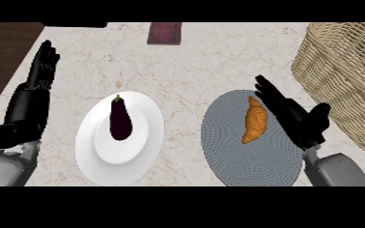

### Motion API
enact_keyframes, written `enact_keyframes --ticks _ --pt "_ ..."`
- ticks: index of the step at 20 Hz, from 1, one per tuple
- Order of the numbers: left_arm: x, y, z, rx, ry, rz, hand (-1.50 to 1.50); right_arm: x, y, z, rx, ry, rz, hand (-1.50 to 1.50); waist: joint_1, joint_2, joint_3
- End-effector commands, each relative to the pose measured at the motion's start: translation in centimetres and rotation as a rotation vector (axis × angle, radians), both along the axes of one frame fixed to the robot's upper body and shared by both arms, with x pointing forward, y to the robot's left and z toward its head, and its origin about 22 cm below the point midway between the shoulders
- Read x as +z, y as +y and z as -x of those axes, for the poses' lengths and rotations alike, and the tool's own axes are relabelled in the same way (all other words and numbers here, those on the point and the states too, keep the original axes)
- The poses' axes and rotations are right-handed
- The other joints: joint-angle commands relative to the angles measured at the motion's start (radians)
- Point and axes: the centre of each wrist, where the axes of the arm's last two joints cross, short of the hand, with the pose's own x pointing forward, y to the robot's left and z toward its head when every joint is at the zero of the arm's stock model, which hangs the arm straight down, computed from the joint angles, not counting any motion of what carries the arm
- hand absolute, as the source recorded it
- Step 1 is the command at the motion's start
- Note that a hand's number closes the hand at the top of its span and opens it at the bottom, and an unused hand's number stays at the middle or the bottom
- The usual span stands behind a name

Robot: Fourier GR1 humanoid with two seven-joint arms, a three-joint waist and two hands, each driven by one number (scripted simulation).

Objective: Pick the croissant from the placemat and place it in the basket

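Golden-brown, the curved croissant [254, 120] lay on the round grey woven placemat [228, 149]. The black right hand [299, 121] hovered just beside it, fingers straight, grasping nothing. Done well, fingers and thumb would close across its thick middle, then lift above the tall wicker basket [335, 72] rim before releasing.

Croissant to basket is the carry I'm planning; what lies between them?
In the head view, the open right hand lies between croissant and basket, over the placemat's right side; beyond it only counter shows.
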Motion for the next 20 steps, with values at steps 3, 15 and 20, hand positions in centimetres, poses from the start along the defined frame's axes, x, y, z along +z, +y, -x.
enact_keyframes --ticks 3,15,20 --pt "-2.0 1.1 0.5 0.036 0.199 0.058 0.00 5.3 -1.7 -5.9 -0.008 -0.279 -0.084 1.50 -0.009 0.009 -0.022" --pt "-5.0 1.3 -0.9 0.020 0.510 0.226 0.00 3.9 12.4 -4.7 0.312 -0.779 0.361 -1.50 -0.031 0.003 -0.026" --pt "-3.3 2.5 -2.3 0.056 0.535 0.228 0.00 8.9 17.0 -4.0 0.255 -0.605 0.479 -1.50 -0.058 -0.007 -0.026"
